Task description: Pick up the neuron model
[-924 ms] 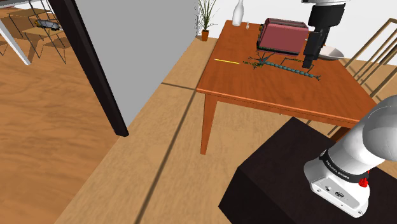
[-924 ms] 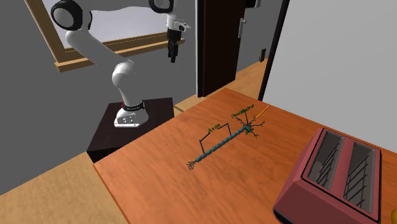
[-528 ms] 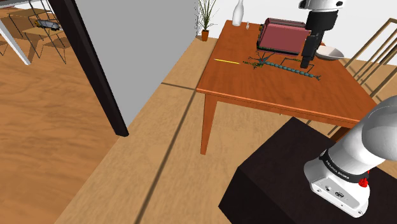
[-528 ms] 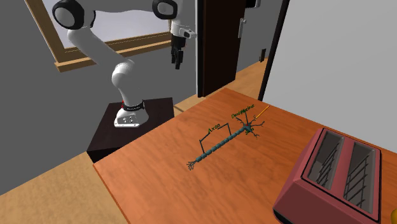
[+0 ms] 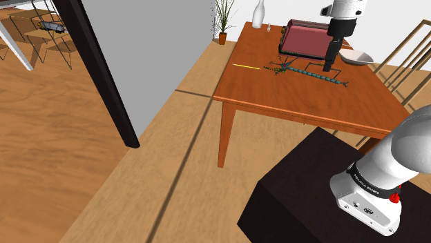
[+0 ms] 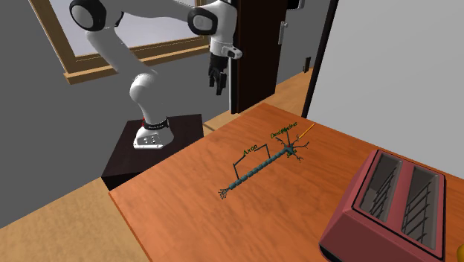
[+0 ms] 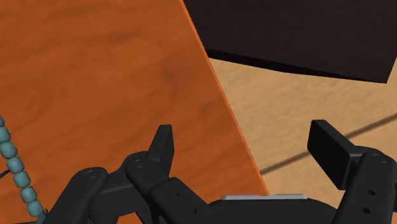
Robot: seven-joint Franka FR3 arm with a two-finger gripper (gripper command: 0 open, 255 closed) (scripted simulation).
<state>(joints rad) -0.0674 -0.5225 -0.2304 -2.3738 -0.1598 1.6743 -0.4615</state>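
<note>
In the shoulder view we start at a dark post (image 5: 97, 76) on the far left, then pass a potted plant (image 5: 224, 21) on the floor and a white bottle (image 5: 259, 14) at the far corner of the wooden table (image 5: 297, 96). A thin yellow stick (image 5: 246, 66) lies on the tabletop. Just beyond it lies the neuron model (image 5: 309, 71), flat on the wood: a branching head toward the stick and a teal beaded strand running toward that view's right. Behind the model stands a red toaster (image 5: 304, 39). The gripper (image 5: 330, 69) hangs in front of the strand's right-hand part, with a pale bowl (image 5: 352, 56) past it. The second exterior view sets the dark stand (image 6: 141, 156) at its left and the gripper (image 6: 218, 83) high in the air, pointing down. The model (image 6: 258, 170) is well apart from it, mid-table, and the toaster (image 6: 394, 205) sits at the right. In the wrist view the gripper (image 7: 247, 149) has its jaws spread wide, gripping nothing. The table's edge passes between them, and a few teal beads of the model (image 7: 14, 164) lie outside one finger.
</note>
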